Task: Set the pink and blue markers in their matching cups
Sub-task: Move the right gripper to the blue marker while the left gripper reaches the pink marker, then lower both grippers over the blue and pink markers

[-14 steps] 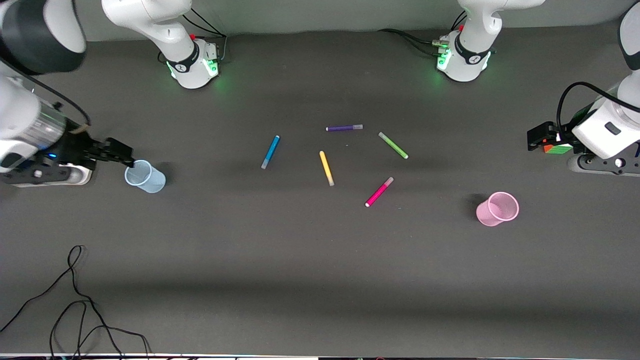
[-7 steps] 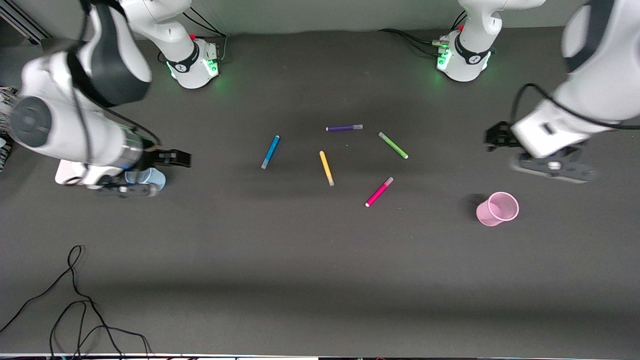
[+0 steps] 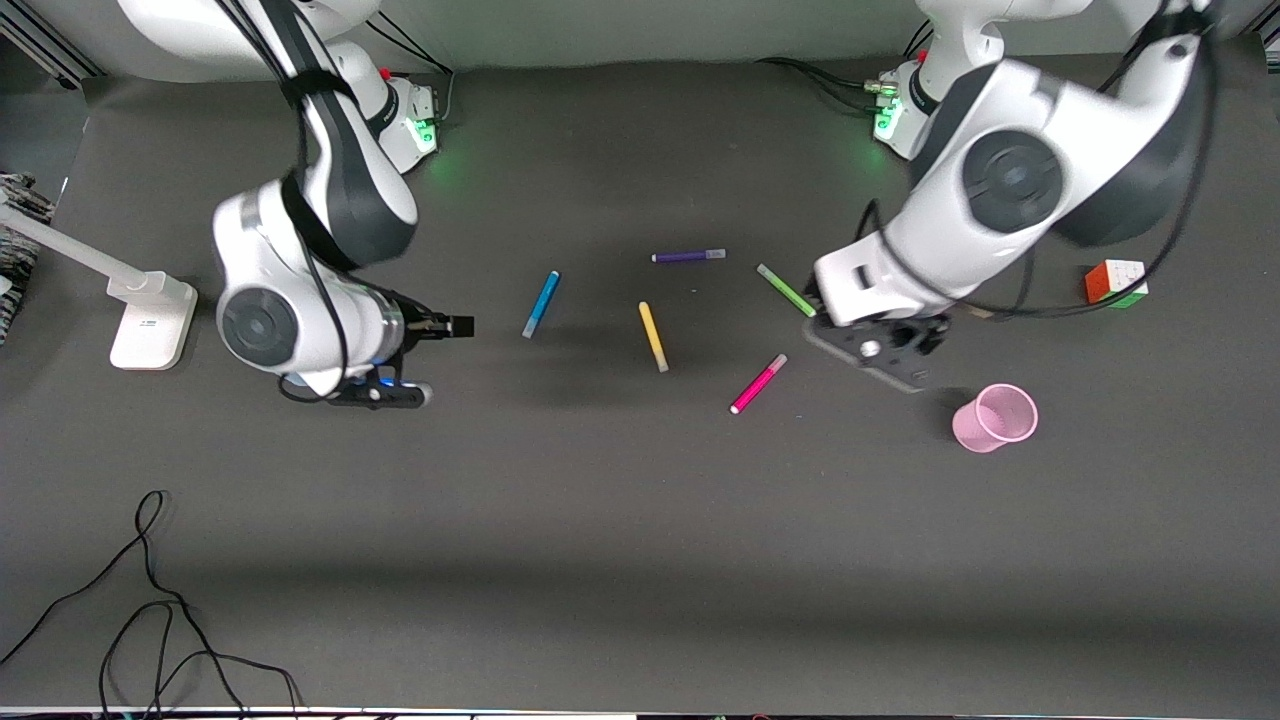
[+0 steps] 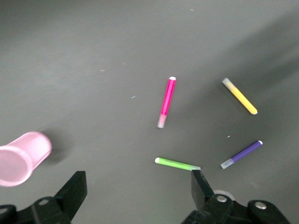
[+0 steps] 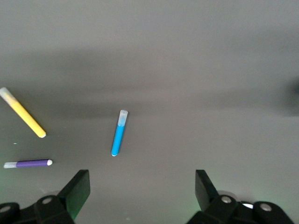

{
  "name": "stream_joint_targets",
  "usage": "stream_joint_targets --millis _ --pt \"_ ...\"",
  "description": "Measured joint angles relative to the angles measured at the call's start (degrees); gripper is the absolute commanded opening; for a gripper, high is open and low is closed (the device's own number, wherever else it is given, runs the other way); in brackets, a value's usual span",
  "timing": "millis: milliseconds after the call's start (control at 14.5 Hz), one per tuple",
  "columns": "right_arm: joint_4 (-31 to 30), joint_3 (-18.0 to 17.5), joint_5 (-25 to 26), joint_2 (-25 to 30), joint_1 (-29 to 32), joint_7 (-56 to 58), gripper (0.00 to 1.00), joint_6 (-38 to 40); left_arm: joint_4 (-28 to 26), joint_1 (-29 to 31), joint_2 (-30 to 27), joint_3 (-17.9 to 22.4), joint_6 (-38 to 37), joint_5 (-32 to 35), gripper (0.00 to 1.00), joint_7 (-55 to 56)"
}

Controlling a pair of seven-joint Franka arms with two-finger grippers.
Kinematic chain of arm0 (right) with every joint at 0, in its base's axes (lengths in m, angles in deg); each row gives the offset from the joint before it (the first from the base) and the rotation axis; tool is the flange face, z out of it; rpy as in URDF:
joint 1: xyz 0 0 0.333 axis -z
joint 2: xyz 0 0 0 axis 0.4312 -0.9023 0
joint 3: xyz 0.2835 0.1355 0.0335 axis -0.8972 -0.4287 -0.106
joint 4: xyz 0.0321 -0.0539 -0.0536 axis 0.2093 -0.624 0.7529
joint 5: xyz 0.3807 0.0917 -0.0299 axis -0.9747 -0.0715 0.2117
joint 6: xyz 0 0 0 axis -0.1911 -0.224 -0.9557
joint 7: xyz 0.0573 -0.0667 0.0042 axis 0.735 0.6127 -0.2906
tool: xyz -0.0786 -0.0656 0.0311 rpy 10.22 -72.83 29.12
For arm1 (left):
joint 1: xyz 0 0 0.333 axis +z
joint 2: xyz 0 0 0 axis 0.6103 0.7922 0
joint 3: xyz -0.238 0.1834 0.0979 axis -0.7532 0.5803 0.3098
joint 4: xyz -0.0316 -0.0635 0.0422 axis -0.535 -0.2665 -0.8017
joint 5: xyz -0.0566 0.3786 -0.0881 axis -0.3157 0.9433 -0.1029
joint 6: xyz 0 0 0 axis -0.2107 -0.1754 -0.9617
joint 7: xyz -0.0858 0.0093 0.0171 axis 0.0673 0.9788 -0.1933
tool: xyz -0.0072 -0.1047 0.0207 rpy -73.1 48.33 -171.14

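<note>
Since a second ago both arms are swinging in from the ends of the table toward the pens in the middle, and the right arm is now covering the place where the pale blue cup was standing, so I am not seeing that cup anywhere. The left arm is uncovering a coloured cube at its end of the table. The right gripper is hanging over bare table between that arm's end and the blue marker, with its two fingers standing wide apart and nothing between them. The left gripper is hanging over the table between the green pen and the pink cup, and its fingers are also spread apart and empty. The pink cup is standing upright toward the left arm's end. The pink marker is lying flat, nearer to the front camera than the green pen. The yellow pen is lying between the two markers, and the purple pen is lying farther from the camera than the yellow one.
</note>
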Motion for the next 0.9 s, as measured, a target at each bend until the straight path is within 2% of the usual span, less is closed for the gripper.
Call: stream_joint_targets --millis 345,690,897 --pt "-10.0 -0.1 -7.6 -3.7 -1.5 0.0 1.0 -12.5 -2.1 -1.7 5.9 -0.4 5.2 2.1 0.99 -0.9" --pt "-14.0 -0.1 -14.6 -7.5 -4.1 -0.7 1.0 -18.2 -14.2 -1.8 7.0 -0.4 21.2 4.9 0.99 -1.1" --pt "-15.0 -0.1 -15.9 -10.2 -6.0 -4.1 1.0 -21.5 -20.9 -2.4 7.7 -0.4 29.2 7.2 0.98 -1.0"
